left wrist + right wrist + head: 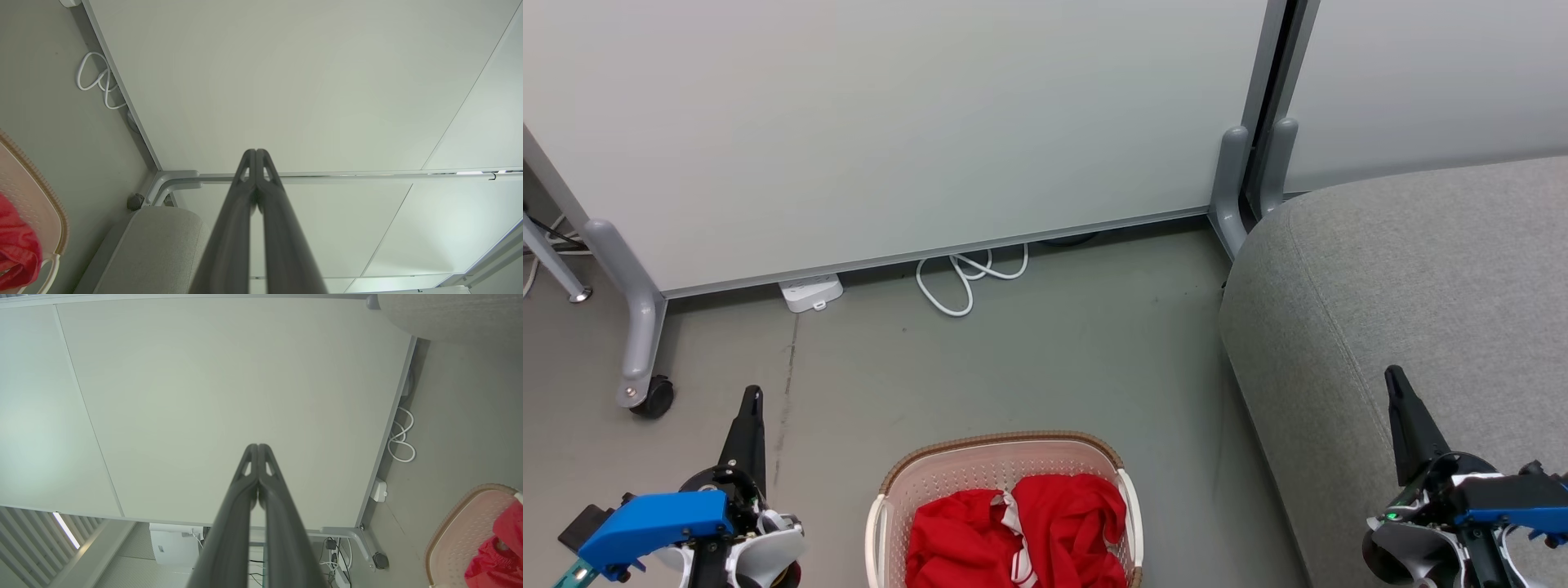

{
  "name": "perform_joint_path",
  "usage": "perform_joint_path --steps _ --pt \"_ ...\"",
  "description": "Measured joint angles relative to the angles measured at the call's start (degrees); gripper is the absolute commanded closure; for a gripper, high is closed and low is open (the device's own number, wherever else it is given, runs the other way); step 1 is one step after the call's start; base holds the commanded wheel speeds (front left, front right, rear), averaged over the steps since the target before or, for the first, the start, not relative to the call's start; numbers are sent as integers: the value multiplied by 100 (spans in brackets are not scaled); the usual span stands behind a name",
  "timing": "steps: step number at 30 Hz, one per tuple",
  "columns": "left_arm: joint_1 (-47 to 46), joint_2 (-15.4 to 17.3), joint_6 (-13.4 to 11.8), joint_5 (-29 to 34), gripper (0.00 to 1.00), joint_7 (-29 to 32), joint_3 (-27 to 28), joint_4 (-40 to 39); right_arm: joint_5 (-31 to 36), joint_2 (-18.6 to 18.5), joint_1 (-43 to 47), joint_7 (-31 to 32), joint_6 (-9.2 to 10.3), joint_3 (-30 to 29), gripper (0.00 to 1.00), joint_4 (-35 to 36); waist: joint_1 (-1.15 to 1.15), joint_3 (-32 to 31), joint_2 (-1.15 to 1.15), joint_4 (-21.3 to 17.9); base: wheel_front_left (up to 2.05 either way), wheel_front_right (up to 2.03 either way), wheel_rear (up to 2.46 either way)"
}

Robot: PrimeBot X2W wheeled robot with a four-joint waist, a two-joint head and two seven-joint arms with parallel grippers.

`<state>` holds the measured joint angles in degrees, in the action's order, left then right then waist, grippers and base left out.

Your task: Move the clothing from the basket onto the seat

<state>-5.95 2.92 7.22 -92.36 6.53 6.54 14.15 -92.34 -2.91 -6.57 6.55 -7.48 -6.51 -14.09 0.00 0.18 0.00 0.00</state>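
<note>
1. The clothing [1021, 531] lies crumpled inside the basket [980, 461]. It is bright red fabric with a strip of white trim running down between its two folds. It fills the near part of the basket and leaves the far inner wall bare.
2. The basket is pale pink and perforated, with a brown woven-look rim. It stands on the grey floor [1054, 343] at the bottom centre of the head view, which cuts off its near side.
3. The seat [1405, 286] is a large grey woven cushion with a rounded corner. It stands to the right of the basket, with a strip of floor between them, and nothing lies on the part in view.
4. The left hand [754, 396] hangs over the floor to the left of the basket, apart from it. In the left wrist view its two dark fingers are pressed together along their length and grip nothing.
5. The right hand [1392, 374] hangs over the seat, well apart from the basket. In the right wrist view its fingers are likewise pressed together and empty.
6. Beyond the basket a pale partition panel [890, 122] stands on grey legs. One leg ends in a black caster [654, 398].
7. At the foot of the panel a white power strip [810, 292] and a looped white cable [968, 282] lie on the floor.
</note>
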Motion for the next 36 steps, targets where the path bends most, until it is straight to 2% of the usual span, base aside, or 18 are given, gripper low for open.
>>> perform_joint_path --steps 36 --pt "0 0 0 0 100 0 0 0 0 0 1 0 0 0 100 0 0 0 0 0 0 0 0"
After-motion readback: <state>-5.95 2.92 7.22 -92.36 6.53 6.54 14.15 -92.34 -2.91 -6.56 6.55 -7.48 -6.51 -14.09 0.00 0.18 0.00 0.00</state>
